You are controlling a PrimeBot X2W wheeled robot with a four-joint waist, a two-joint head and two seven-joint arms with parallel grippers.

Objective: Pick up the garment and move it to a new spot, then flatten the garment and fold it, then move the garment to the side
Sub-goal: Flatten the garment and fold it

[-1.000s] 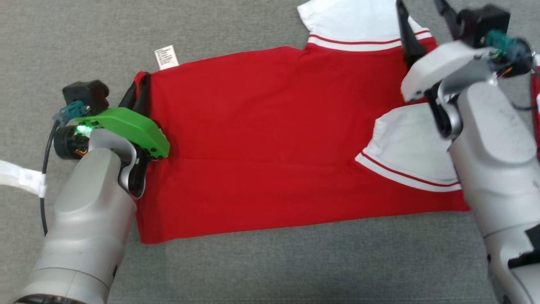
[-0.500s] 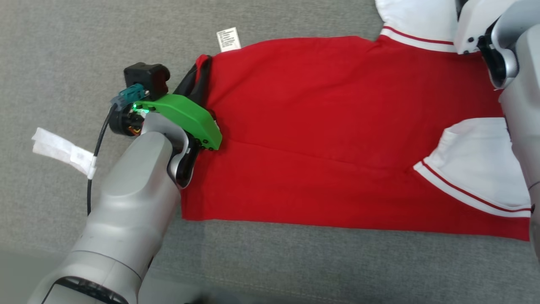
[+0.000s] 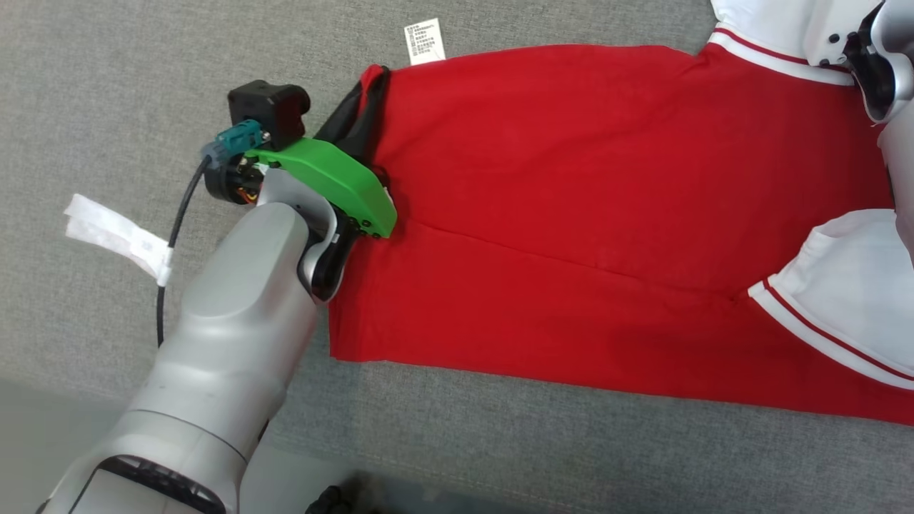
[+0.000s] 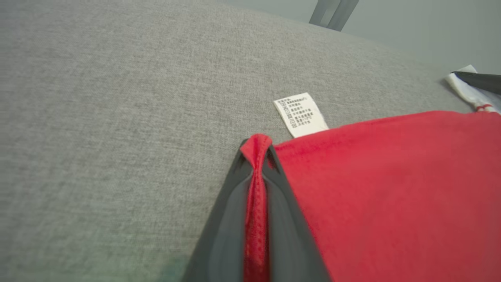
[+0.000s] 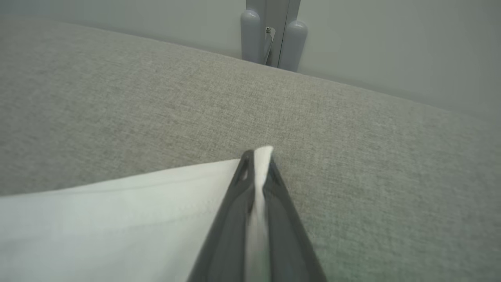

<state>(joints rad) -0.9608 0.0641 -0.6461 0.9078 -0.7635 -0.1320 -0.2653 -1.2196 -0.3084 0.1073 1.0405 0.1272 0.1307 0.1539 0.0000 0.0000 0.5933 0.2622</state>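
The garment [image 3: 571,200] is a red shirt with white, red-striped sleeves, lying flat on the grey cushion. My left gripper [image 3: 375,78] is shut on the garment's upper left hem corner; in the left wrist view red cloth [image 4: 256,203] is pinched between the dark fingers [image 4: 231,219]. A white care label [image 3: 424,41] sticks out beside that corner. My right gripper [image 5: 256,156] is shut on the edge of a white sleeve [image 5: 117,219], which is squeezed between its fingers. In the head view the right wrist [image 3: 867,57] shows at the top right corner over that sleeve.
The grey fabric surface [image 3: 107,86] spreads around the garment. A white paper strip [image 3: 114,239] is stuck to the cable left of my left forearm. A pale wall and a grey post [image 5: 272,35] stand beyond the cushion's far edge. The cushion's front edge runs along the bottom left.
The head camera has swung, so the whole scene sits further right and up. My right gripper has shut on the white sleeve edge. The left gripper keeps its hold on the hem corner.
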